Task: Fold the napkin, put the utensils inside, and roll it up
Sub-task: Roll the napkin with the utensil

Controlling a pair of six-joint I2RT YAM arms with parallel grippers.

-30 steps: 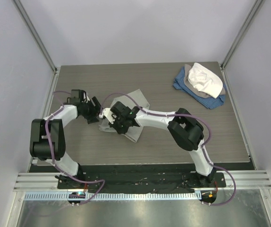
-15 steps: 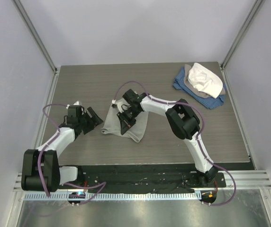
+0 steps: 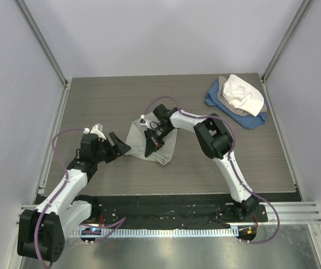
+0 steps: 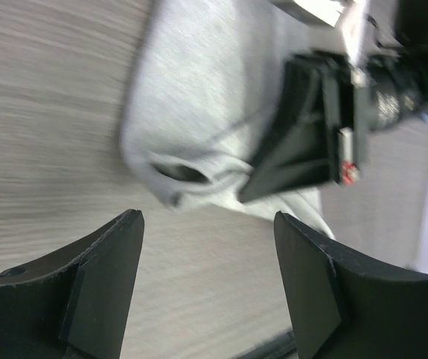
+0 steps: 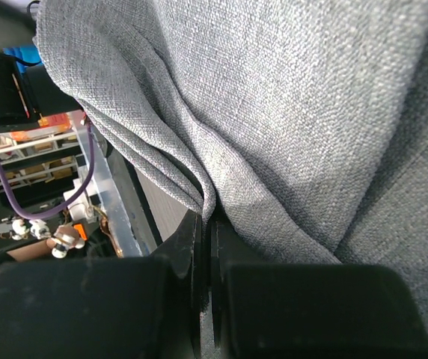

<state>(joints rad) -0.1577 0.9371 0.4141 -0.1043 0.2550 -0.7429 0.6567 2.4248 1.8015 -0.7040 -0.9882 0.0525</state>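
The light grey napkin (image 3: 136,136) lies crumpled and partly folded at the table's middle. My right gripper (image 3: 151,144) rests on it, shut on a fold of the cloth (image 5: 311,97); in the right wrist view its jaws (image 5: 205,224) pinch a doubled edge. My left gripper (image 3: 119,149) is open and empty, low over bare table just left of the napkin's near-left corner (image 4: 199,112). In the left wrist view, the left gripper (image 4: 206,277) frames bare table, with the right gripper (image 4: 304,149) on the cloth beyond. No spoon shows in any view.
A heap of blue, grey and white cloths (image 3: 239,96) sits at the table's far right corner. Metal frame posts (image 3: 44,45) rise at the left and right. A black mat and rail (image 3: 166,210) run along the near edge.
My left gripper has drawn back from the napkin's left edge toward the near side, still open. My right gripper has shifted right and swung round on the napkin, bunching it.
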